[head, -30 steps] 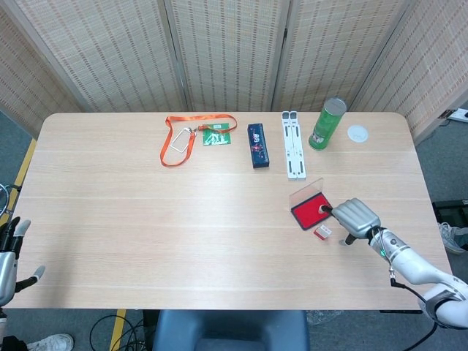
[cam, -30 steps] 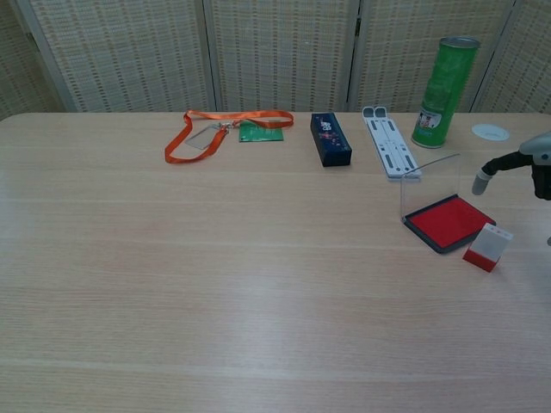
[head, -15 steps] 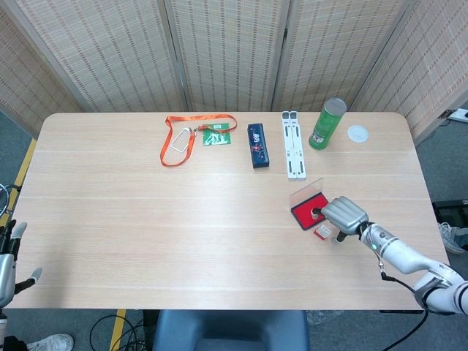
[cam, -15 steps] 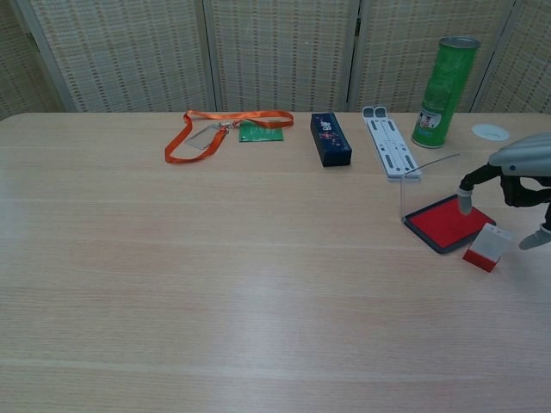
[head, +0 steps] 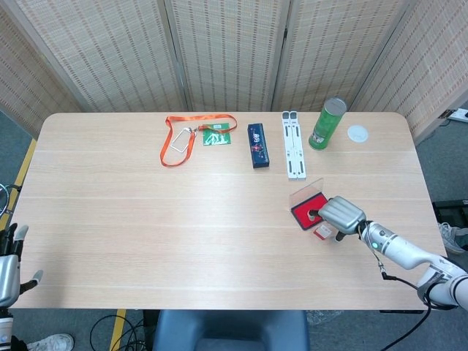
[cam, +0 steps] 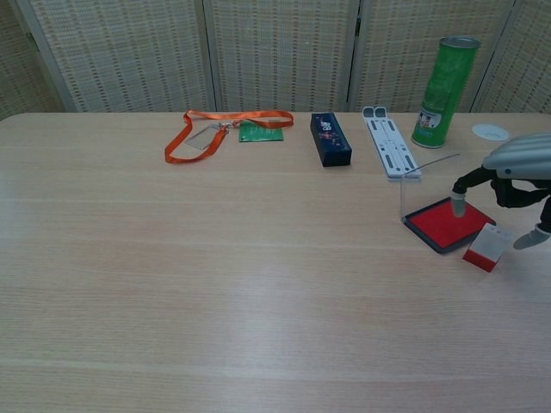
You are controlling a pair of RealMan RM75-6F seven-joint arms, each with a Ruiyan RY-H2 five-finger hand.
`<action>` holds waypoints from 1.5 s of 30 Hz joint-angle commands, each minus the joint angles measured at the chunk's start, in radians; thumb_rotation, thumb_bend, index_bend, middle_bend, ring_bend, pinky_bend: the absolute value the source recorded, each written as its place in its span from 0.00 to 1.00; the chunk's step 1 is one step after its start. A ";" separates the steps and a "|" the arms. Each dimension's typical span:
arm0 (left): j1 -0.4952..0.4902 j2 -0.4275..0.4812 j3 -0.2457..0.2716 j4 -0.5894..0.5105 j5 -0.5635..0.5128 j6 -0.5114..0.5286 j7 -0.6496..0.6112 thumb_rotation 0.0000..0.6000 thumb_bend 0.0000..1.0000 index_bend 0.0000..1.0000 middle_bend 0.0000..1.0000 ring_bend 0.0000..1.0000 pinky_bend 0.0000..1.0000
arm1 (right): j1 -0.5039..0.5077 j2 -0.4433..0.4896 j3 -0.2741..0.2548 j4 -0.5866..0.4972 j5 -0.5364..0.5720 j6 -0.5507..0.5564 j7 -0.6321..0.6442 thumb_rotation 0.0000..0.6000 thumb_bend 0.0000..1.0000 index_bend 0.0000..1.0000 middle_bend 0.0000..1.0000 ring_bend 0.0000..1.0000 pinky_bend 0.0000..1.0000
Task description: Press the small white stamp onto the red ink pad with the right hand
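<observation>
Stamp (cam: 487, 247), white top and red base, stands on the table (cam: 215, 275) just off the near right corner of the ink pad (cam: 448, 223), not held; head view shows it (head: 322, 232) right below the pad (head: 307, 212) and partly under the hand. Pad lies open, red face up, clear lid (cam: 428, 185) standing at its back edge. Right hand (cam: 521, 176) hangs over the pad's right side, fingers curled down, one fingertip (cam: 458, 205) reaching down onto or just above the red surface; cannot tell if it touches. Another fingertip (cam: 527, 240) points down right of the stamp, apart from it. Nothing gripped; hand looks loosely spread. Left hand (head: 9, 265) at the table's near left edge, off the table, fingers up and apart, holding nothing. Far side of table: green can (cam: 442, 79), white disc (cam: 491, 132), white folding stand (cam: 389, 146), dark box (cam: 330, 138), orange lanyard (cam: 219, 127) with green card (cam: 260, 132).
</observation>
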 commanded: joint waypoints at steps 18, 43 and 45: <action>0.002 -0.001 0.001 0.002 -0.003 0.001 0.006 1.00 0.23 0.00 0.06 0.07 0.26 | 0.020 -0.006 -0.040 0.005 0.008 0.023 -0.006 1.00 0.15 0.36 1.00 0.77 0.44; 0.003 0.001 0.001 0.001 -0.008 0.000 0.002 1.00 0.23 0.00 0.06 0.07 0.26 | 0.014 -0.035 -0.038 0.029 0.039 0.022 -0.111 1.00 0.19 0.41 1.00 0.77 0.44; 0.004 0.002 0.002 0.000 -0.007 0.001 0.002 1.00 0.23 0.00 0.06 0.07 0.26 | 0.013 -0.036 -0.038 0.029 0.040 0.023 -0.114 1.00 0.19 0.42 1.00 0.77 0.44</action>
